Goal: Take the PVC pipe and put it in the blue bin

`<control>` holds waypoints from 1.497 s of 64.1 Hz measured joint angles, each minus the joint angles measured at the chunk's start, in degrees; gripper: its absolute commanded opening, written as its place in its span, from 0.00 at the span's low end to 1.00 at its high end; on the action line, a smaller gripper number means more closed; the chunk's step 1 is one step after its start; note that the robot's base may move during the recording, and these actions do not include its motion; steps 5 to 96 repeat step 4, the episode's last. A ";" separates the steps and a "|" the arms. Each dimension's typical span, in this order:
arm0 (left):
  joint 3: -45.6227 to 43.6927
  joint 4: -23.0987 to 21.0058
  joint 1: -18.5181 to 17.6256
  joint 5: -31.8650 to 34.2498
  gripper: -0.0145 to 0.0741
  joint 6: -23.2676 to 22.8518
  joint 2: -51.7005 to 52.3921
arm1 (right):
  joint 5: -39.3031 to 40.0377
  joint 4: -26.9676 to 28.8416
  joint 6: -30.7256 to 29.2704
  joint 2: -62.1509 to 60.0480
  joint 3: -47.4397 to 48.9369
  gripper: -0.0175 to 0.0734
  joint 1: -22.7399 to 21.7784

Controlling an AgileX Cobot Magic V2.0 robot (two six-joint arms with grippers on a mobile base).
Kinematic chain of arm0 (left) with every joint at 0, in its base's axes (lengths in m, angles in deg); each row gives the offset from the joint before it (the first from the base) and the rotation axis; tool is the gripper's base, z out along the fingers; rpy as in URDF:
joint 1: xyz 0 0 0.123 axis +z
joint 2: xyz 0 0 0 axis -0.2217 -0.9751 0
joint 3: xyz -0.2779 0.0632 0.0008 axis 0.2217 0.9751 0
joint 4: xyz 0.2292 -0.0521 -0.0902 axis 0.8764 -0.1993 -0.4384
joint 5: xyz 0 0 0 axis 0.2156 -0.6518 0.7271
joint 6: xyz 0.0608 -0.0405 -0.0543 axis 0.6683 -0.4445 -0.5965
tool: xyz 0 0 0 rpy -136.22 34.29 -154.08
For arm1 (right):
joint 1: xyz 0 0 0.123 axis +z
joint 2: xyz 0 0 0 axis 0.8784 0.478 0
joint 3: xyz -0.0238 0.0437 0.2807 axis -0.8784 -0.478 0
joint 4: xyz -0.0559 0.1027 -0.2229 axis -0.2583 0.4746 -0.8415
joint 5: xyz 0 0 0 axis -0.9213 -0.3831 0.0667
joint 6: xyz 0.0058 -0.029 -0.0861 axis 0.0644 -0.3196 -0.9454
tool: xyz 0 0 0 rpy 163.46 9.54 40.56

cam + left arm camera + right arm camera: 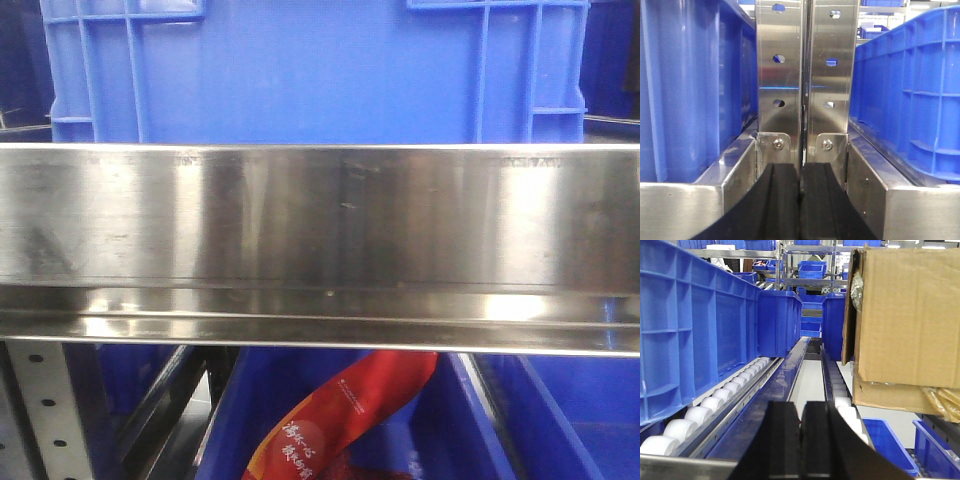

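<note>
No PVC pipe shows in any view. In the front view a blue bin stands on a steel shelf rail; neither gripper shows there. My left gripper is shut with nothing between its black pads, pointing at a steel upright post between two blue bins. My right gripper is shut and empty, pointing along a roller rack lane with a blue bin on the left.
A cardboard box sits on the rack to the right in the right wrist view. White rollers line the lane. Below the shelf, a red packet lies in a lower blue bin. More blue bins stand on far shelves.
</note>
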 measured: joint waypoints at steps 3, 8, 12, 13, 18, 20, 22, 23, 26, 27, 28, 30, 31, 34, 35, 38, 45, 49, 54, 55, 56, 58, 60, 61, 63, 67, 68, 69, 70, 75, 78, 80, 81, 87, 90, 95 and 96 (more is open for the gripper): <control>0.00 0.00 0.00 0.00 0.04 0.00 0.00 | 0.00 0.00 0.00 0.00 0.00 0.01 0.00; 0.00 0.00 0.00 0.00 0.04 0.00 0.00 | 0.00 0.00 0.00 0.00 0.00 0.01 0.00; 0.00 0.00 0.00 0.00 0.04 0.00 0.00 | 0.00 0.00 0.00 0.00 0.00 0.01 0.00; 0.00 0.00 0.00 0.00 0.04 0.00 0.00 | 0.00 0.00 0.00 0.00 0.00 0.01 0.00; 0.00 0.00 0.00 0.00 0.04 0.00 0.00 | 0.00 0.00 0.00 0.00 0.00 0.01 0.00; 0.00 0.00 0.00 0.00 0.04 0.00 0.00 | 0.00 0.00 0.00 0.00 0.00 0.01 0.00; 0.00 0.00 0.00 0.00 0.04 0.00 0.00 | 0.00 0.00 0.00 0.00 0.00 0.01 0.00; 0.00 0.00 0.00 0.00 0.04 0.00 0.00 | 0.00 0.00 0.00 0.00 0.00 0.01 0.00; 0.00 0.00 0.00 0.00 0.04 0.00 0.00 | 0.00 0.00 0.00 0.00 0.00 0.01 0.00; 0.00 0.00 0.00 0.00 0.04 0.00 0.00 | 0.00 0.00 0.00 0.00 0.00 0.01 0.00; 0.00 0.00 0.00 0.00 0.04 0.00 0.00 | 0.00 0.00 0.00 0.00 0.00 0.01 0.00; 0.00 0.00 0.00 0.00 0.04 0.00 0.00 | 0.00 0.00 0.00 0.00 0.00 0.01 0.00; 0.00 0.00 0.00 0.00 0.04 0.00 0.00 | 0.00 0.00 0.00 0.00 0.00 0.01 0.00; 0.00 0.00 0.00 0.00 0.04 0.00 0.00 | 0.00 0.00 0.00 0.00 0.00 0.01 0.00; 0.00 0.00 0.00 0.00 0.04 0.00 0.00 | 0.00 0.00 0.00 0.00 0.00 0.01 0.00; 0.00 0.00 0.00 0.00 0.04 0.00 0.00 | 0.00 0.00 0.00 0.00 0.00 0.01 0.00; 0.00 0.00 0.00 0.00 0.04 0.00 0.00 | 0.00 0.00 0.00 0.00 0.00 0.01 0.00; 0.00 0.00 0.00 0.00 0.04 0.00 0.00 | 0.00 0.00 0.00 0.00 0.00 0.01 0.00; 0.00 0.00 0.00 0.00 0.04 0.00 0.00 | 0.00 0.00 0.00 0.00 0.00 0.01 0.00; 0.00 0.00 0.00 0.00 0.04 0.00 0.00 | 0.00 0.00 0.00 0.00 0.00 0.01 0.00; 0.00 0.00 0.00 0.00 0.04 0.00 0.00 | 0.00 0.00 0.00 0.00 0.00 0.01 0.00; 0.00 0.00 0.00 0.00 0.04 0.00 0.00 | 0.00 0.00 0.00 0.00 0.00 0.01 0.00; 0.00 0.00 0.00 0.00 0.04 0.00 0.00 | 0.00 0.00 0.00 0.00 0.00 0.01 0.00; 0.00 0.00 0.00 0.00 0.04 0.00 0.00 | 0.00 0.00 0.00 0.00 0.00 0.01 0.00; 0.00 0.00 0.00 0.00 0.04 0.00 0.00 | 0.00 0.00 0.00 0.00 0.00 0.01 0.00; 0.00 0.00 0.00 0.00 0.04 0.00 0.00 | 0.00 0.00 0.00 0.00 0.00 0.01 0.00; 0.00 0.00 0.00 0.00 0.04 0.00 0.00 | 0.00 0.00 0.00 0.00 0.00 0.01 0.00; 0.00 0.00 0.00 0.00 0.04 0.00 0.00 | 0.00 0.00 0.00 0.00 0.00 0.01 0.00; 0.00 0.00 0.00 0.00 0.04 0.00 0.00 | 0.00 0.00 0.00 0.00 0.00 0.01 0.00; 0.00 0.00 0.00 0.00 0.04 0.00 0.00 | 0.00 0.00 0.00 0.00 0.00 0.01 0.00; 0.00 0.00 0.00 0.00 0.04 0.00 0.00 | 0.00 0.00 0.00 0.00 0.00 0.01 0.00; 0.00 0.00 0.00 0.00 0.04 0.00 0.00 | 0.00 0.00 0.00 0.00 0.00 0.01 0.00; 0.00 0.00 0.00 0.00 0.04 0.00 0.00 | 0.00 0.00 0.00 0.00 0.00 0.01 0.00; 0.00 0.00 0.00 0.00 0.04 0.00 0.00 | 0.00 0.00 0.00 0.00 0.00 0.01 0.00; 0.00 0.00 0.00 0.00 0.04 0.00 0.00 | 0.00 0.00 0.00 0.00 0.00 0.01 0.00; 0.00 0.00 0.00 0.00 0.04 0.00 0.00 | 0.00 0.00 0.00 0.00 0.00 0.01 0.00; 0.00 0.00 0.00 0.00 0.04 0.00 0.00 | 0.00 0.00 0.00 0.00 0.00 0.01 0.00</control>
